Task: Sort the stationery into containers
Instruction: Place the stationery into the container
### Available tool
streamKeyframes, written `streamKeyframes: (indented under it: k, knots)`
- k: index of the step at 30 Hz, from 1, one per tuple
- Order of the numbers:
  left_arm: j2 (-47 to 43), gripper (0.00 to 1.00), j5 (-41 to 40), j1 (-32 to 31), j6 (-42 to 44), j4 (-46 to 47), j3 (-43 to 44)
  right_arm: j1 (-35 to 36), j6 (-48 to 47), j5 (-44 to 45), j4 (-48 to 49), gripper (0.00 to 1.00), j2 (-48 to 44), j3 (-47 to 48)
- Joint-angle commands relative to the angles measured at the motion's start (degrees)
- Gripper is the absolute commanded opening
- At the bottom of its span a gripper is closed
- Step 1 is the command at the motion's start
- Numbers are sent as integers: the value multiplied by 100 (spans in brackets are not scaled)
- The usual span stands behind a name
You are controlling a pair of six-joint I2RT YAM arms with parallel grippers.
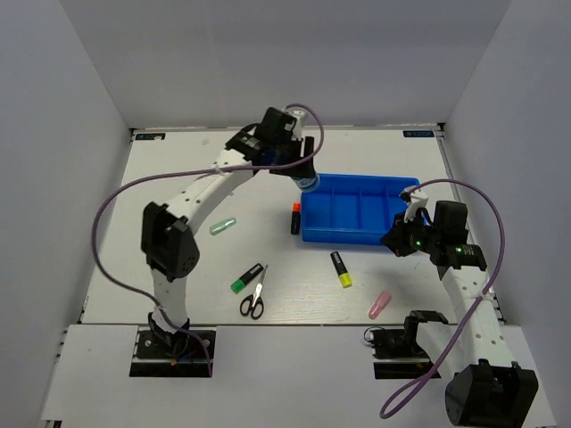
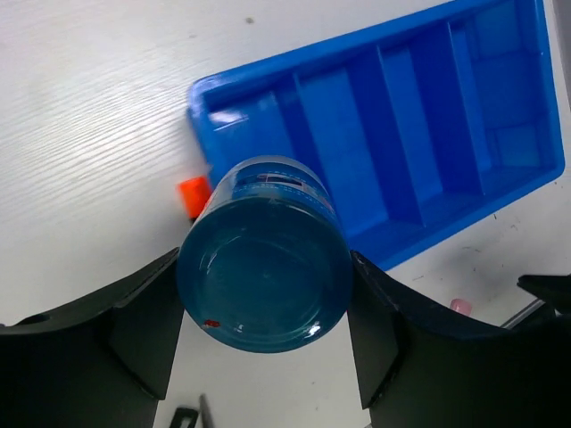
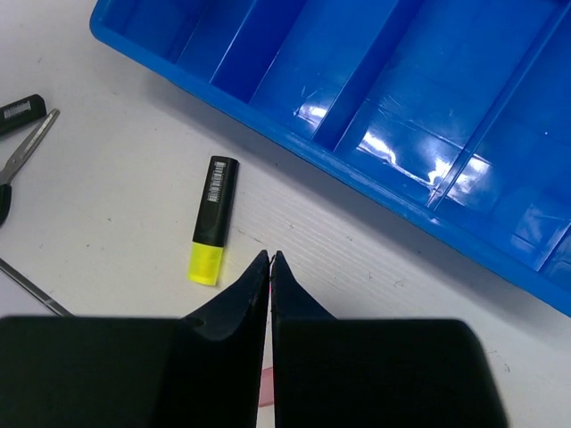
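White wood-grain table (image 1: 178, 178) fills the scene. The left pincer (image 2: 264, 303) pinches a round, translucent blue jar (image 2: 268, 223) over the corner of the glossy, ribbed blue tray (image 3: 223, 89). The right pincer (image 3: 270, 259) is pressed together just short of the tray's wall, and the yellow highlighter (image 3: 212, 218) lies just left of its tips. Only the top view shows the pale green highlighter (image 1: 221, 226).
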Motion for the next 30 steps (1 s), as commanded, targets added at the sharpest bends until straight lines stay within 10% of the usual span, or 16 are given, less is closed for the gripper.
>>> streamKeyframes:
  k: [1,11,19,30]
  knots:
    - [345,0,549,-200,-211,129,705,35,59,92,55,5,11,226]
    - [1146,1,427,-376,-299,384,707,79,42,154,38,8,37,243]
    - [1269,63,278,-437,-194,218,645,114,42,250,55,16,72,252]
    - [1392,79,119,-551,-97,33,864,132,24,286,29,22,99,252]
